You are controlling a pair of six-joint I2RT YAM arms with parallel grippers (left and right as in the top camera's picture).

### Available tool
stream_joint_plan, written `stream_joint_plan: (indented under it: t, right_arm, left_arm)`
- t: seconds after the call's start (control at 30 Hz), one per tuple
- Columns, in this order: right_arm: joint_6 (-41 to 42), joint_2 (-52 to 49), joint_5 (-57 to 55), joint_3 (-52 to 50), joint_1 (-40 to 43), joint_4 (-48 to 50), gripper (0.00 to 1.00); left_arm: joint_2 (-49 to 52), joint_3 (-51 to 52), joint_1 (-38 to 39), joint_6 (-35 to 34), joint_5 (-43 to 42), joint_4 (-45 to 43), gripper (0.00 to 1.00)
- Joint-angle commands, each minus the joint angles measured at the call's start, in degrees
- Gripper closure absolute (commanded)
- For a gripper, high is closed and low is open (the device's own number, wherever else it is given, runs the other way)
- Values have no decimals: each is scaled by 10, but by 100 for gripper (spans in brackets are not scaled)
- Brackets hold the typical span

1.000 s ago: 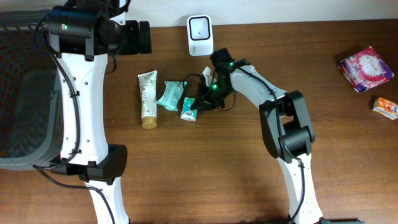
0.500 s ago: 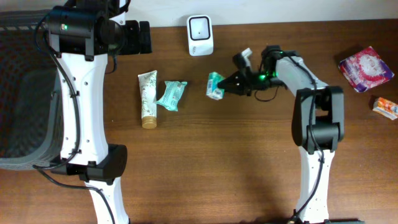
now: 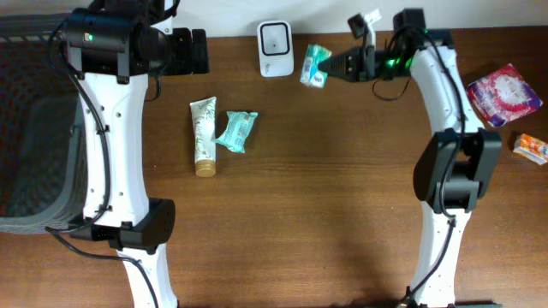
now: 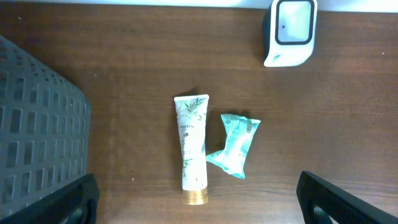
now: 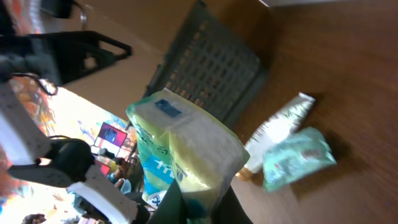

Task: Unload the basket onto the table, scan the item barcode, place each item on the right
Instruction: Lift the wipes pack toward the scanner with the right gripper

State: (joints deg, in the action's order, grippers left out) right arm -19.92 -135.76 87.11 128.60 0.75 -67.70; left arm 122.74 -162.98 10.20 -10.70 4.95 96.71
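A green and white tissue pack hangs in the air just right of the white barcode scanner at the table's back edge. My right gripper is shut on the pack's right end and points left. In the right wrist view the pack fills the middle, pinched at its lower end between the dark fingers. My left gripper is open and high over the table, nothing between its fingers. The scanner shows at the left wrist view's top right.
A white tube with a gold cap and a teal packet lie side by side left of centre. A dark mesh basket stands at the left edge. A pink patterned pack and a small orange packet lie far right.
My right gripper has lifted the green pack off the table beside the teal packet and carried it up and back to the scanner's right side. The left arm has not moved.
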Motion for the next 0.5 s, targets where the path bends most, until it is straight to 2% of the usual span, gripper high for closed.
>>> stream_joint_plan:
  t: [0.0, 0.07, 0.17, 0.27, 0.47]
  right_arm:
    - [-25, 72, 18, 33, -12, -38, 96]
    - [-89, 94, 0, 33, -23, -106, 96]
    - [-173, 110, -87, 33, -39, -205, 96]
    - [-280, 110, -98, 33, -49, -296, 96]
    - [-278, 110, -100, 33, -48, -296, 96]
  left_arm:
    - [-2, 0, -2, 3, 0, 0, 1]
    - [-2, 0, -2, 3, 0, 0, 1]
    - [-2, 0, -2, 3, 0, 0, 1]
    - [-2, 0, -2, 3, 0, 0, 1]
    - [-2, 0, -2, 3, 0, 0, 1]
